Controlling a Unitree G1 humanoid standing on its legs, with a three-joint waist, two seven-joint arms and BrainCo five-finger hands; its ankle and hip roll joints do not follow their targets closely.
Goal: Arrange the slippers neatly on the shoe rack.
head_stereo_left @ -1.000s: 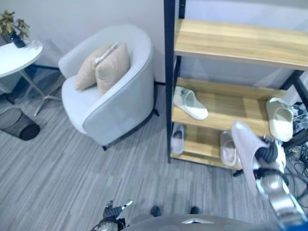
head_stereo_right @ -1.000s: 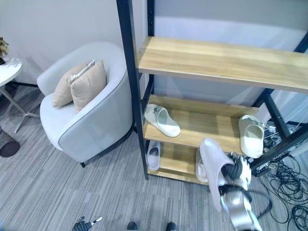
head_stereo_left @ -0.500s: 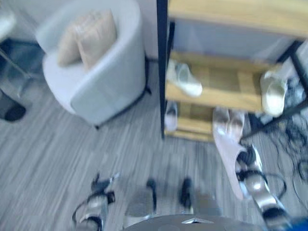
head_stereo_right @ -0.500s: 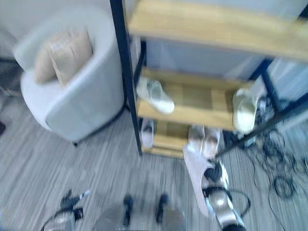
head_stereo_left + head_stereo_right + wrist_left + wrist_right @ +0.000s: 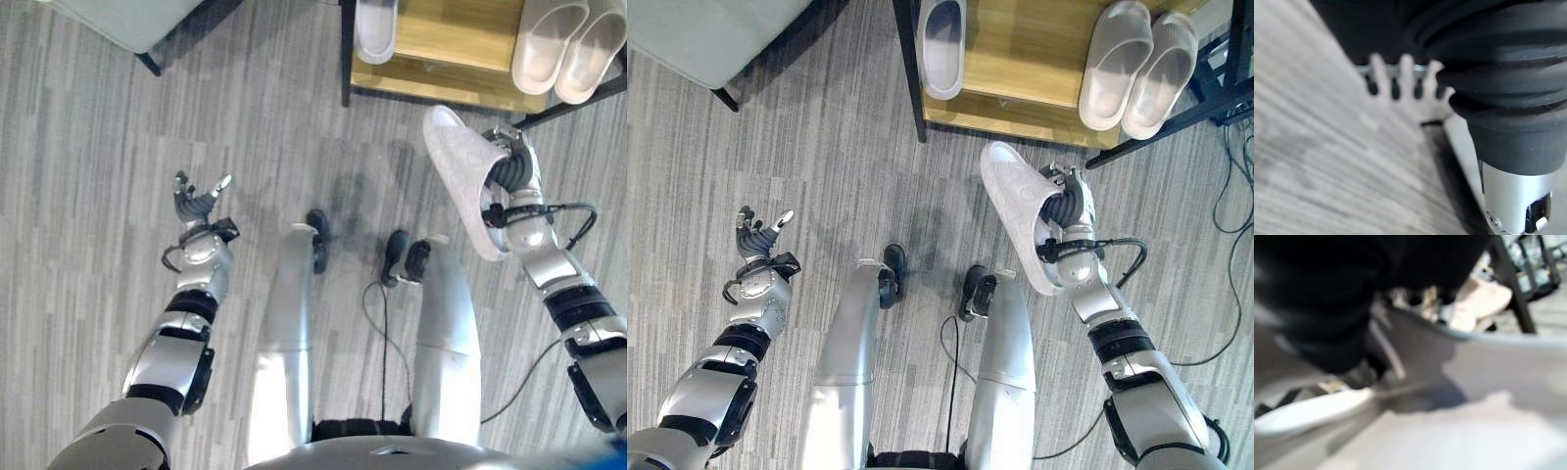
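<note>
My right hand (image 5: 1070, 211) is curled around a white slipper (image 5: 1017, 208), its fingers hooked into the strap opening, and it holds the slipper off the grey wood-look floor (image 5: 88, 176) with the patterned upper facing me. The slipper lies along the left side of that hand, its toe pointing far and left toward the shoe rack (image 5: 1019, 98) and its heel hanging nearer to me. It is near the front edge of the rack's lowest wooden shelf but not touching it. On that shelf a pair of white slippers (image 5: 1136, 64) sits side by side at the right, just beyond my right hand, and a single white slipper (image 5: 942, 34) rests at the left end, next to the black upright. My left hand (image 5: 196, 201) hangs over the floor well to the left, away from the rack, fingers loosely spread and holding nothing. The corner of an armchair (image 5: 705, 34) shows at the far left.
</note>
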